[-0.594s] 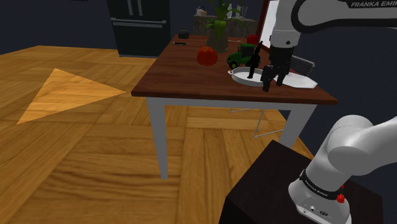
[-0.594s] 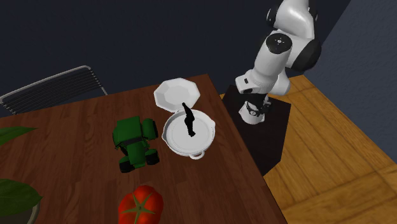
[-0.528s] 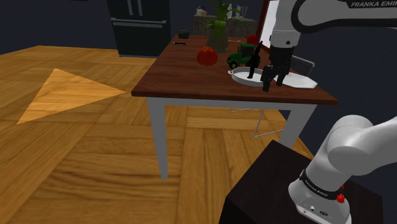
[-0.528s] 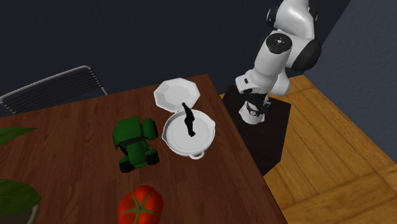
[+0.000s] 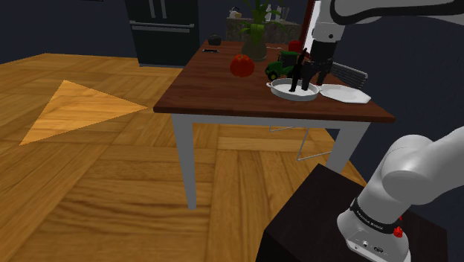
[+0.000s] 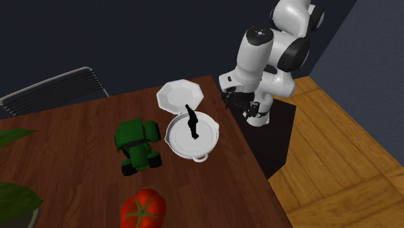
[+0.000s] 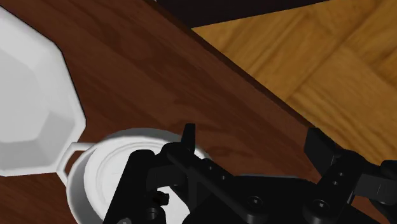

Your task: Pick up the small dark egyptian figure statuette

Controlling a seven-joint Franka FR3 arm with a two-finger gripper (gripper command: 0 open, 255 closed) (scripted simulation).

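The small dark statuette (image 5: 297, 75) (image 6: 191, 123) stands upright in a white round bowl (image 5: 285, 94) (image 6: 176, 146) (image 7: 95, 175) on the brown wooden table (image 5: 216, 89). My black gripper (image 5: 309, 77) (image 6: 237, 103) (image 7: 254, 143) hangs just beside the bowl, on the side of the table's edge nearest the stand. It is a little above the tabletop and apart from the statuette. Its fingers stand apart, open, with only bare table wood between them.
A white octagonal plate (image 5: 344, 94) (image 6: 180, 96) (image 7: 28, 108) lies next to the bowl. A green toy tractor (image 5: 279, 69) (image 6: 137, 146), a red tomato (image 5: 241, 65) (image 6: 142, 208) and a potted plant (image 5: 255, 37) share the table. A metal chair (image 6: 55, 87) stands behind it.
The arm has swung in over the table: the gripper has moved from off the table's edge to beside the bowl and the statuette. The objects have not moved.
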